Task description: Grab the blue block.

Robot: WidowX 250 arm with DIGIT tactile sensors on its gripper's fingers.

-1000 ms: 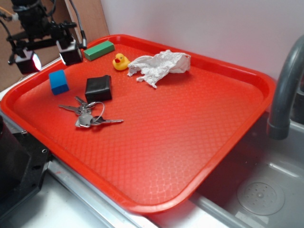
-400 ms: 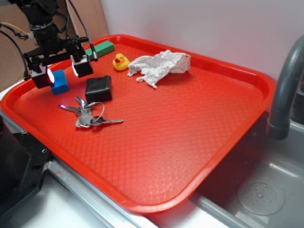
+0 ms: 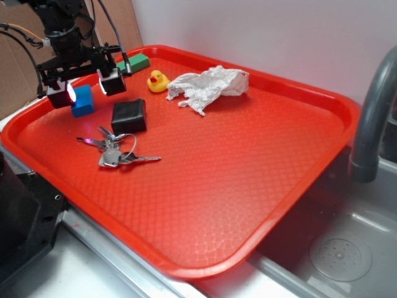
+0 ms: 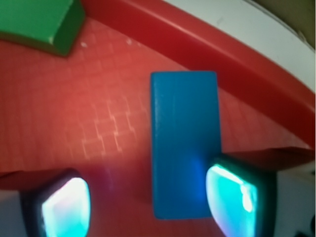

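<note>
Since a second ago your gripper (image 3: 84,90) has swung to the right, in over the tray's left part, and dropped, so its two lit pads now stand on either side of the blue block (image 3: 82,101) instead of hanging behind it. Over the last half second the shift is small, more a settling than a travel. That reads as the approach nearly done, with the grasp itself not yet made.

You have the jaws spread wide and holding nothing. In the wrist view the right pad (image 4: 237,197) sits just beside the block's right edge, perhaps touching, while the left pad (image 4: 64,207) is well apart from it, so the block (image 4: 183,143) lies off centre between them. You may want to shift right before closing.

Your block rests flat on the red tray (image 3: 260,186), near its left rim, left of the black pouch (image 3: 128,115) and nearer than the green block (image 3: 138,61). It looks plain, matte, bright blue, rectangular, with crisp edges.
</note>
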